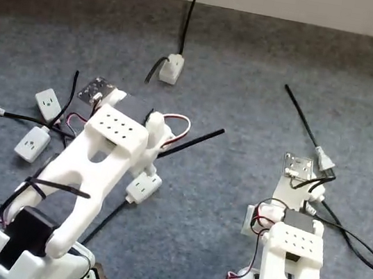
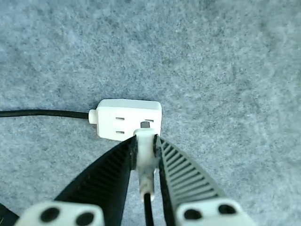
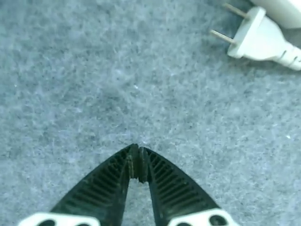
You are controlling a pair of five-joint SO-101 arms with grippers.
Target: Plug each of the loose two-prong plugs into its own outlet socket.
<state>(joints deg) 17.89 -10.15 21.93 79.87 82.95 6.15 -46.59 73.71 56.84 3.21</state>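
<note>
**Left arm.** The left gripper is clamped on a white two-prong plug. Its ribbed jaws press the flat sides of the plug body, and the plug cord trails back between them. The plug's nose is still short of the face of a white outlet socket, in line with one pair of slots. We cannot tell whether the prongs have entered. The socket's black lead runs off across the grey carpet.

**Right arm.** The right gripper is closed on nothing, with its tips low over the carpet. A second plug lies loose some way off with its prongs bare.

**Handling.**
- We judge each plug light and rigid, with smooth moulded plastic that can pivot in the jaws if it is gripped near an edge.
- We take hold across the flat sides, just behind the prongs, and keep the cord free to trail.
- The prongs look thin, so a skewed push may bend them.
- The socket block appears light and unanchored. We expect it to slide on the carpet under insertion force unless it is braced.
- The cords look stiff enough to tug a released plug out of line.
</note>
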